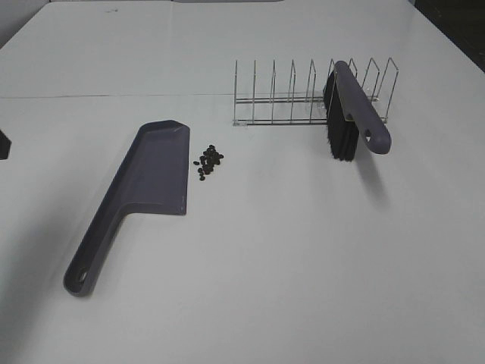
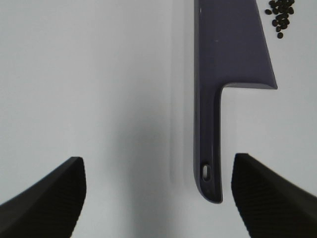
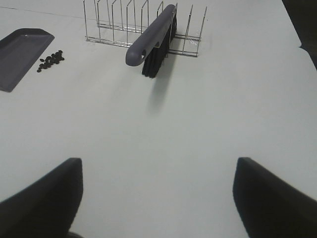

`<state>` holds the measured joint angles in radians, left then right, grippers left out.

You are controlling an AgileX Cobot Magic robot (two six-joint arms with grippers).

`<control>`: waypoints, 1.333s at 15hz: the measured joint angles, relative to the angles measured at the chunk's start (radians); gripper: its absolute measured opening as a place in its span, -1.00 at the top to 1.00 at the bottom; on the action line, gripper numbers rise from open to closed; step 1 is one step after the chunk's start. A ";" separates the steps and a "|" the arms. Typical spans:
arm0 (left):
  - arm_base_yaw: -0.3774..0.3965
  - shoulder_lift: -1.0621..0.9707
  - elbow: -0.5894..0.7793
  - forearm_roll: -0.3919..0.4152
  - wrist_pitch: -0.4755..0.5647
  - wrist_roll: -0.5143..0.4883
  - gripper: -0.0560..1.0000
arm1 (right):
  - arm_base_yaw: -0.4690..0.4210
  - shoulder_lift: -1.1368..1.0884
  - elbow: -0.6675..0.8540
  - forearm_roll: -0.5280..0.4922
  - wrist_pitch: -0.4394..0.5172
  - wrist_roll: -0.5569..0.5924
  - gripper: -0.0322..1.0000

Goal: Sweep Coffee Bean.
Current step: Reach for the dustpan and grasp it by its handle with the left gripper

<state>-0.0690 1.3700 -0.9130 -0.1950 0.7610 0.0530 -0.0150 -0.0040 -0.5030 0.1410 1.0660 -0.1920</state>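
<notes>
While both arms are almost wholly out of the high camera's sight, their wrist views show how they are posed. On the left, the left gripper [image 2: 157, 186] looks down on the white table [image 1: 303, 265] with its jaws spread wide and nothing between the pads. The end of the dustpan's handle, with its hanging hole, lies below the gap, closer to one finger [image 2: 262, 193] than the other. The purple-grey dustpan [image 1: 155, 167] lies flat, its handle pointing near and left and its scoop far and right. Just right of the scoop, apart from its edge by a narrow strip of table, sits the coffee bean [image 1: 209, 161] cluster, loosely bunched. Further right and farther back stands a wire rack [image 1: 273, 95]. A brush [image 1: 352, 106] leans in its right-hand slots, black bristles down and handle jutting toward the near side. On the right, the right gripper [image 3: 157, 191] is likewise fully open and empty over bare table, facing the brush from well away.
</notes>
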 joint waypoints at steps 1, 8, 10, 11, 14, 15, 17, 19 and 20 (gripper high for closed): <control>-0.007 0.074 -0.042 -0.005 0.010 0.003 -0.54 | 0.000 0.000 0.000 0.000 0.000 0.000 -0.48; -0.188 0.443 -0.258 0.014 0.095 -0.047 -0.55 | 0.000 0.000 0.000 0.000 0.000 0.000 -0.48; -0.233 0.499 -0.259 0.043 0.096 -0.073 -0.55 | 0.000 0.000 0.000 0.000 0.000 0.000 -0.48; -0.243 0.514 -0.259 0.049 0.096 -0.085 -0.55 | 0.000 0.000 0.000 0.000 0.000 0.000 -0.48; -0.277 0.582 -0.259 0.085 0.092 -0.149 -0.55 | 0.000 0.000 0.000 0.000 0.000 0.000 -0.48; -0.280 0.602 -0.259 0.096 0.092 -0.168 -0.55 | 0.000 0.000 0.000 0.000 0.000 0.000 -0.48; -0.280 0.628 -0.259 0.108 0.086 -0.192 -0.55 | 0.000 0.000 0.000 0.000 0.000 0.000 -0.48; -0.282 0.673 -0.259 0.109 0.043 -0.195 -0.55 | 0.000 0.000 0.000 0.000 0.000 0.000 -0.48; -0.284 0.680 -0.259 0.109 0.037 -0.195 -0.55 | 0.000 0.000 0.000 0.000 0.000 0.000 -0.48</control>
<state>-0.3530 2.0500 -1.1720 -0.0860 0.7980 -0.1420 -0.0150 -0.0040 -0.5030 0.1410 1.0660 -0.1920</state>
